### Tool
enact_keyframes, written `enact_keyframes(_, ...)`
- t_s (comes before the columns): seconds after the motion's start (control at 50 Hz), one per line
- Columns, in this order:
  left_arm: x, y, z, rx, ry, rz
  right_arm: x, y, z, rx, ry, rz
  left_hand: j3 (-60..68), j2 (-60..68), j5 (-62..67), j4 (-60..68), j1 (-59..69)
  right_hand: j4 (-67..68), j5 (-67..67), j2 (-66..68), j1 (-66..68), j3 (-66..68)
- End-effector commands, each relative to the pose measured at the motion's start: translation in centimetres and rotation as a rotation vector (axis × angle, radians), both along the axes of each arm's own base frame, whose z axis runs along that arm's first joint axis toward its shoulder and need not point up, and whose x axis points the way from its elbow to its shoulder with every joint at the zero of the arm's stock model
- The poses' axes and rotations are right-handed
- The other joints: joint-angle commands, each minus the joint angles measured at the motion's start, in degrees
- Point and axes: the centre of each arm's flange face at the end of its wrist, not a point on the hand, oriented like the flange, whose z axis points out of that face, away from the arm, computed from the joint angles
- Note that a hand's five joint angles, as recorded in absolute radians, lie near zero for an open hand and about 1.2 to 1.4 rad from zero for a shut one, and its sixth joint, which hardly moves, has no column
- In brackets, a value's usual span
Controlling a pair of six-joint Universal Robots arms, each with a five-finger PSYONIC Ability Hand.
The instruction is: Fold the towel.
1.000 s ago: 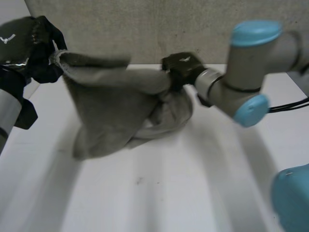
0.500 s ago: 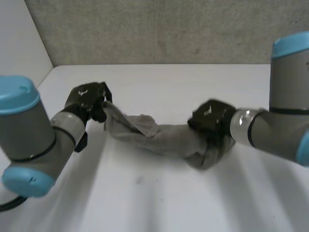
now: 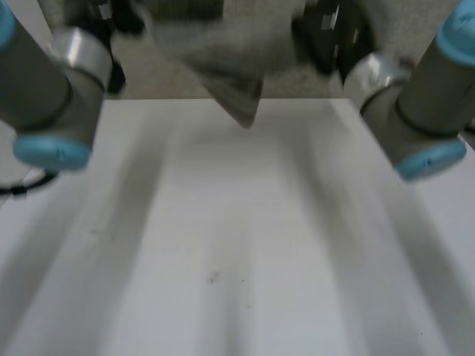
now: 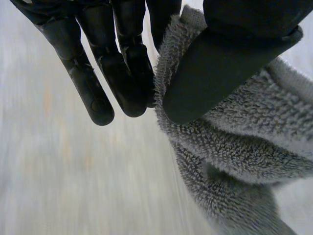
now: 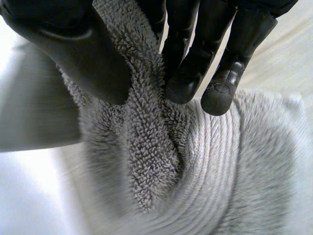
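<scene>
My left hand point(image 4: 220, 68) and right hand point(image 5: 73, 54) each pinch the grey towel point(image 3: 234, 81), which hangs bunched between them above the white table point(image 3: 237, 245). By my judgement, no fold is made yet.

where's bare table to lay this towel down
The white table is bare across its middle and near side, between left arm and right arm. Crowded above the far edge, where left robot hand and right robot hand pinch the hanging towel.
</scene>
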Motion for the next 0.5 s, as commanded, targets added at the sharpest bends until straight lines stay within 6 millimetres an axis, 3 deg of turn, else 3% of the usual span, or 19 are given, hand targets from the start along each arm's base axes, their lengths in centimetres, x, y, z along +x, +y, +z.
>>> enact_keyframes(0.02,1.4,1.8,-11.9,0.324,-0.142,0.011,-1.7,3.2,-11.4,0.483,0.238,0.001,10.2,10.3,12.1,10.2,12.1,3.4,4.8,4.5,6.4,3.6)
enact_keyframes(0.04,1.7,2.4,-14.0,0.383,-0.168,0.013,-2.1,3.9,-13.1,0.556,0.271,-0.002,10.2,10.3,12.1,10.2,12.1,3.4,4.8,4.5,6.4,3.6)
enact_keyframes(0.06,1.7,2.4,-14.0,0.384,-0.169,0.013,-2.2,3.9,-13.1,0.556,0.271,-0.002,10.2,10.3,12.1,10.2,12.1,3.4,4.8,4.5,6.4,3.6)
enact_keyframes(0.1,2.2,3.7,-16.7,0.463,-0.219,0.014,-3.0,5.5,-15.7,0.672,0.323,-0.003,10.2,10.3,12.1,10.2,12.1,3.4,4.8,4.5,6.4,3.6)
enact_keyframes(0.18,2.7,4.9,-18.1,0.508,-0.265,0.014,-3.7,6.9,-16.9,0.741,0.354,-0.007,10.2,10.3,12.1,10.2,12.1,1.5,2.9,2.6,4.5,1.6)
enact_keyframes(0.2,2.9,5.4,-18.4,0.519,-0.283,0.014,-4.0,7.4,-16.9,0.755,0.358,-0.010,10.2,10.3,12.1,10.2,12.1,-22.7,-21.3,-21.6,-19.7,-22.5)
enact_keyframes(0.22,2.9,5.4,-18.4,0.519,-0.283,0.014,-4.0,7.4,-16.9,0.755,0.359,-0.010,10.2,10.3,12.1,10.2,12.1,-22.9,-21.5,-21.8,-19.9,-22.8)
enact_keyframes(0.26,3.3,6.1,-17.9,0.510,-0.298,0.017,-4.6,8.4,-15.8,0.751,0.351,-0.011,10.2,10.3,12.1,10.2,12.1,-65.7,-64.2,-64.6,-62.6,-65.5)
enact_keyframes(0.34,3.6,6.7,-17.1,0.497,-0.291,0.019,-5.0,8.9,-14.3,0.723,0.334,-0.007,10.2,10.3,12.1,10.2,12.1,-66.6,-65.2,-65.5,-63.6,-66.4)
enact_keyframes(0.42,4.4,7.2,-16.1,0.480,-0.280,0.033,-6.2,7.9,-11.5,0.663,0.267,-0.053,10.2,10.3,12.1,10.2,12.1,-66.6,-65.2,-65.5,-63.6,-66.4)
enact_keyframes(0.5,4.6,7.7,-15.7,0.475,-0.277,0.036,-6.7,7.0,-10.0,0.639,0.207,-0.079,10.2,10.3,12.1,10.2,12.1,-66.6,-65.2,-65.5,-63.6,-66.4)
